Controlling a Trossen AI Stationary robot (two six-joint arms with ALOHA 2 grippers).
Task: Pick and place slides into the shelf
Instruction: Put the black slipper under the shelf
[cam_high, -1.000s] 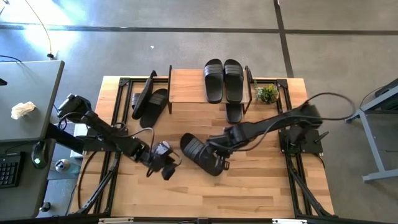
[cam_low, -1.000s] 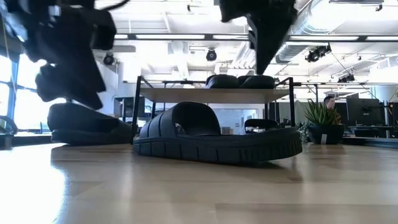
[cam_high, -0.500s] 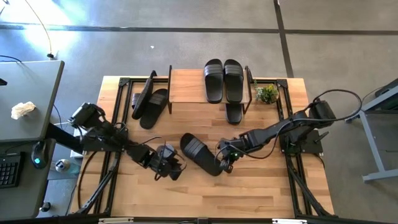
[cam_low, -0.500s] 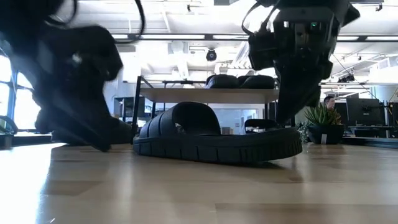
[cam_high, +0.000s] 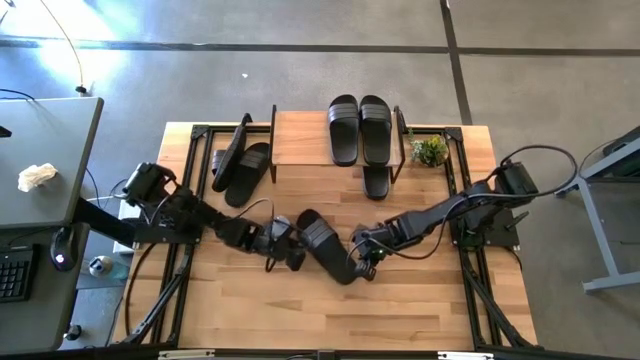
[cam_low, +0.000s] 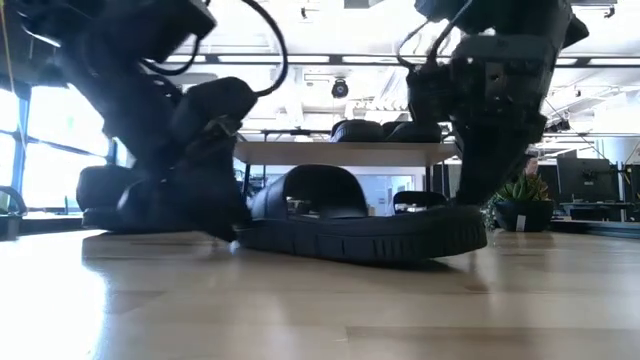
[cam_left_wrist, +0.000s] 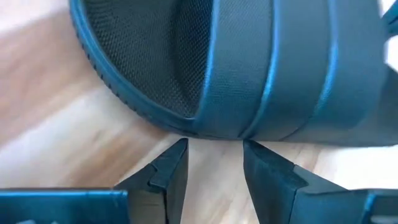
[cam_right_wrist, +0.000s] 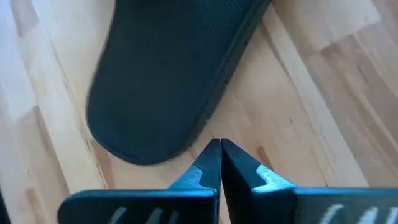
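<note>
Two slides (cam_high: 360, 129) lie side by side on the top board of the shelf (cam_high: 300, 138), so that pair looks placed. A third slide (cam_high: 376, 181) shows its end just below them, apparently on the lower level, though the board hides most of it. Two more slides (cam_high: 238, 161) sit in a loose heap at the shelf's left end, one tilted against the frame, and I cannot tell whether they count as shelved. The sixth, the loose slide (cam_high: 326, 245), lies flat on the wooden tabletop (cam_high: 420, 300) in the middle, well short of the shelf. By this count, roughly half the job is done, with the loose one and probably the heaped pair left.

Both arms attend to that loose slide. The left gripper (cam_left_wrist: 214, 163) is at its strap end, fingers spread with a clear gap, tips just at the sole's edge and pinching nothing. The right gripper (cam_right_wrist: 219, 158) is low at the opposite end, its fingers pressed together and empty, beside the rounded end of the sole.

A small potted plant (cam_high: 430, 151) stands at the shelf's right end (close to the free space there, so it may crowd a placement). The shelf's black frame legs border the lower level. In the low view a person (cam_low: 531, 164) sits far off in the room.
</note>
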